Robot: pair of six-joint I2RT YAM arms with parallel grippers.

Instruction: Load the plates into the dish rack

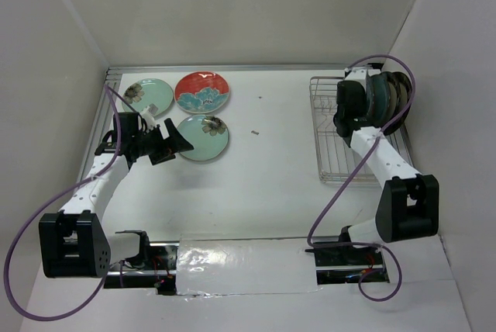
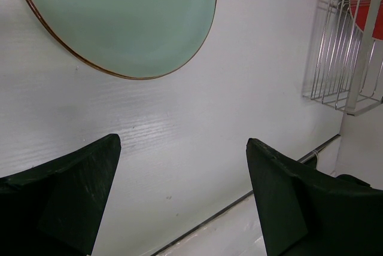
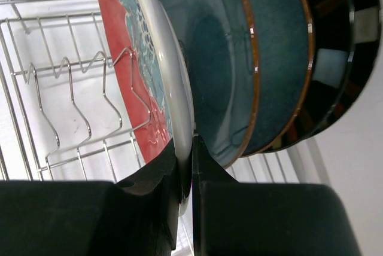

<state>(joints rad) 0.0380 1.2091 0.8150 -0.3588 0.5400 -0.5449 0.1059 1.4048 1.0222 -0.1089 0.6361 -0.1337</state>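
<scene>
L jaws apart nr mint plate [image 2: 119, 17]; R jaws tight on red plate [image 3: 119, 34] in rack [image 3: 72, 97]

No text, label, brand or number can be read in any view. The red round ceramic plate with blue flowers [image 3: 122, 58], pinched in the right claw [image 3: 191, 151], shows only its painted pattern, no lettering.

Dish rack [image 1: 332, 142]: bare silver metal wire, shiny.
Red plate [image 3: 128, 70], teal plate [image 3: 269, 58], mint plate [image 2: 119, 17]: glazed ceramic, glossy, highlights on rims.
Table [image 2: 227, 88]: white, matt, faint fine grain.
Left gripper fingers [image 2: 66, 202]: dark matt plastic, lightly scuffed.
Right arm link [image 1: 384, 160]: smooth white shell, plastic-looking.
</scene>
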